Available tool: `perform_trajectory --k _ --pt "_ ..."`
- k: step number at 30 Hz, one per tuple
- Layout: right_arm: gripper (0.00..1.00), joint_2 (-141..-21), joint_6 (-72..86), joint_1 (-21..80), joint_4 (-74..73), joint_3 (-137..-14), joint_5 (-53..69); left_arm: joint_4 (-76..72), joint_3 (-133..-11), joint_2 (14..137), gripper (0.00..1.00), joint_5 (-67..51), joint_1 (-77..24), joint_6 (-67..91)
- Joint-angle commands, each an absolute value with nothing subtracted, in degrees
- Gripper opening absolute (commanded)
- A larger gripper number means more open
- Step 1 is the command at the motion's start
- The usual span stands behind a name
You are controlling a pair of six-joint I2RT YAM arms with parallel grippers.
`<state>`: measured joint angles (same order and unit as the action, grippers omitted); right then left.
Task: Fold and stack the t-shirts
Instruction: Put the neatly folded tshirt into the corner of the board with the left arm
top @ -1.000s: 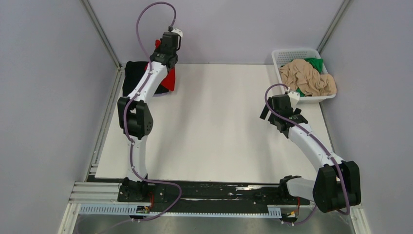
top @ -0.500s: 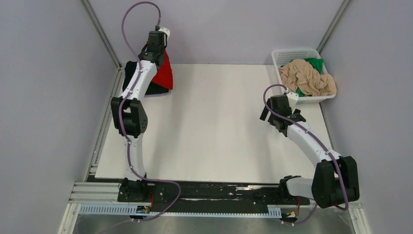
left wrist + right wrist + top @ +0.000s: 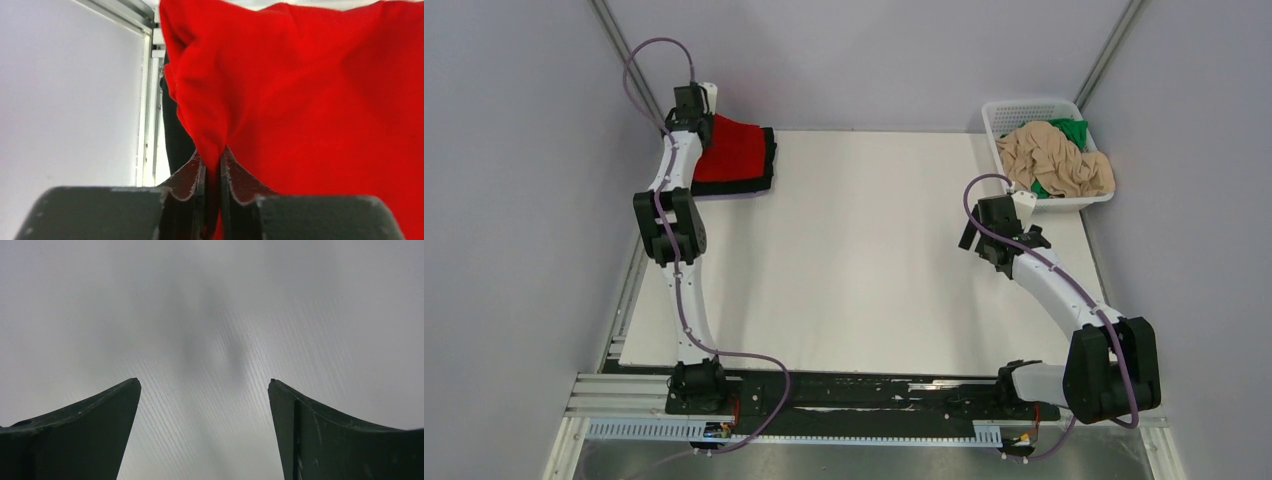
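Observation:
The red t-shirt lies folded over the black t-shirt at the table's far left corner; only the black shirt's edges show under it. My left gripper is shut on the red shirt's left edge, and in the left wrist view the red shirt is pinched between the fingertips. The beige t-shirt and the green t-shirt lie crumpled in the basket. My right gripper is open and empty over bare table, near the basket.
A white lattice basket stands at the table's far right corner. Grey walls and metal frame rails close in the white table on the left, right and back. The left wall is close beside the left gripper.
My left gripper has carried the red shirt left and down, spreading it flat over the black shirt. The right arm has barely moved.

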<state>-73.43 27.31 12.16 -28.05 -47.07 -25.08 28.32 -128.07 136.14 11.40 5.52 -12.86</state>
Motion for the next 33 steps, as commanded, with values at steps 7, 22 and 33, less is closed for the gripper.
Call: perform_trajectory --k 7,22,33 --pt "1.00 -73.04 27.85 11.80 -30.17 -50.54 -26.90 26.26 -140.46 142.23 0.99 17.34 8.32 -5.41" --pt "1.00 -74.06 28.52 11.95 -30.92 -51.94 -26.41 14.80 -130.79 133.93 1.00 1.09 8.27 9.20" --pt "1.00 -77.29 28.31 11.95 -31.26 -52.30 -27.16 9.27 -138.88 148.79 1.00 -2.33 10.39 18.27"
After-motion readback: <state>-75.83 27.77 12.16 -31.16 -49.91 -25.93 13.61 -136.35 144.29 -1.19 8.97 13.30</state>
